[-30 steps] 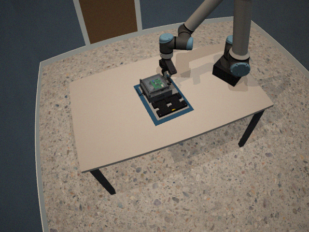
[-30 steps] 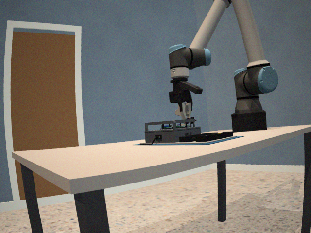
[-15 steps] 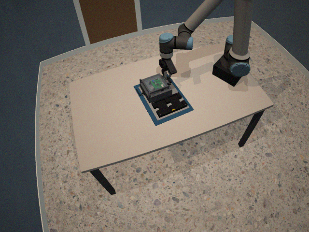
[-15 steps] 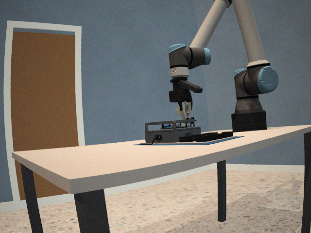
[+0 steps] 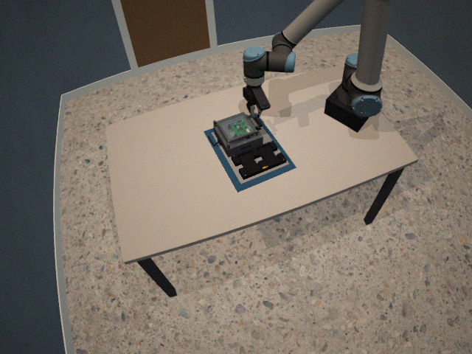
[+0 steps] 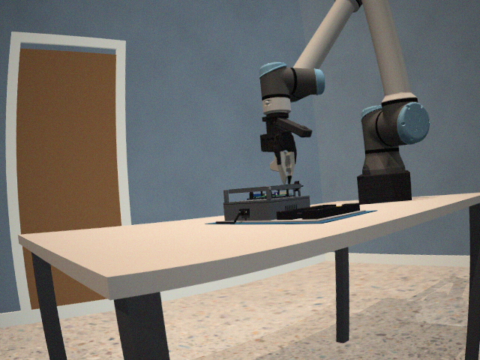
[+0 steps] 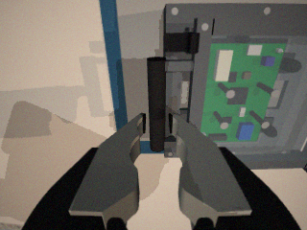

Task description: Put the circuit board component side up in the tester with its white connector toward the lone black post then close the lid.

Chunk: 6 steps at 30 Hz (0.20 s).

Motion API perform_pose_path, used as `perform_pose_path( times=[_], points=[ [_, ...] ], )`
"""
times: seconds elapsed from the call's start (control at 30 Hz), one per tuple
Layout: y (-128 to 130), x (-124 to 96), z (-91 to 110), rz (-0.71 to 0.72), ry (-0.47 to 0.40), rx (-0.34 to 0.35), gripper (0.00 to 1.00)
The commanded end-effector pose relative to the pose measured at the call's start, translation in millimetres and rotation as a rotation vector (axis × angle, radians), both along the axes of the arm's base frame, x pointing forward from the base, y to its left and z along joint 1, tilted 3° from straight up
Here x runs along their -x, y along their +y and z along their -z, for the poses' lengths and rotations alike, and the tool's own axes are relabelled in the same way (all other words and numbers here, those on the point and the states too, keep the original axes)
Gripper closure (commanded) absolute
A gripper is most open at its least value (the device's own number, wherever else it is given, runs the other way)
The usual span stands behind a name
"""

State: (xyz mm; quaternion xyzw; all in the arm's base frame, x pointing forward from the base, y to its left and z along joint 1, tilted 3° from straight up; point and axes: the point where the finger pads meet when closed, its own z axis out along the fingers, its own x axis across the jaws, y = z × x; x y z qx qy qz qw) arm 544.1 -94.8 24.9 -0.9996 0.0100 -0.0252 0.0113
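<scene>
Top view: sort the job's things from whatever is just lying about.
Job: circuit board, tester, lid handle, tray, gripper.
Just there: blue mat, table, brown door.

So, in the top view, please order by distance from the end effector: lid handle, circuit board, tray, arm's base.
1. Lid handle, under the end effector.
2. Circuit board, in the tester.
3. Tray, beside the tester.
4. Arm's base, near table's edge.
</scene>
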Motion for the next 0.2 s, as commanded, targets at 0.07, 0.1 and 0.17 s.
perform_pose_path(
  times=[0.07,0.1,0.17],
  points=[
    [-0.4,-0.3,-4.0,0.000,-0.001,0.000,0.87],
    [-0.4,-0.3,-4.0,0.000,-0.001,0.000,0.87],
    [-0.4,-0.3,-4.0,0.000,-0.001,0.000,0.87]
  ],
)
